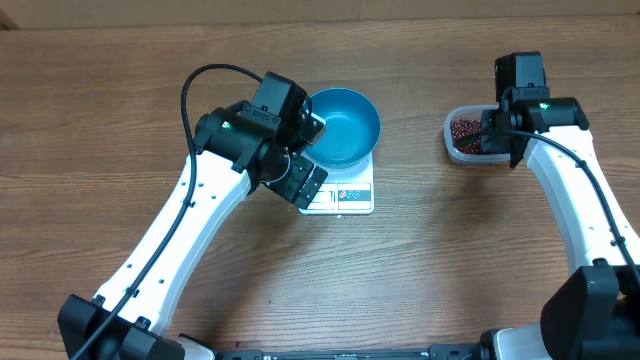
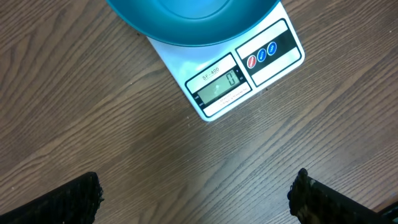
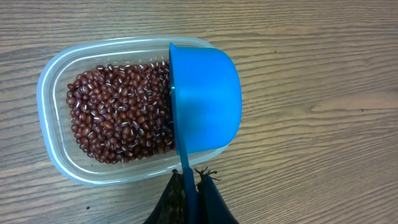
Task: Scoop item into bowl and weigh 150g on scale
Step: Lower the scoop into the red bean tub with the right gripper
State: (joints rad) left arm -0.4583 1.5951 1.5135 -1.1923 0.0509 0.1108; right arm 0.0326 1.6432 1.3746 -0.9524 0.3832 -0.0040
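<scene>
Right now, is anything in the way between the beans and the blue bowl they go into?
Nothing visible. Only bare table lies between the tub of beans and the empty bowl on the scale.

The left arm (image 1: 190,215) reaches diagonally inward from the near-left corner, the left gripper (image 2: 196,199) facing down, jaws spread wide and holding nothing. The right arm (image 1: 585,200) extends forward from the near-right, the right gripper (image 3: 186,190) pinched tight on the handle of a blue scoop (image 3: 205,99).

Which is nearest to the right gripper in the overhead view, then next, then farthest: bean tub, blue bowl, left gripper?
1. bean tub, far right, partly under the right gripper.
2. blue bowl, at table centre.
3. left gripper, at the bowl's left edge.
</scene>
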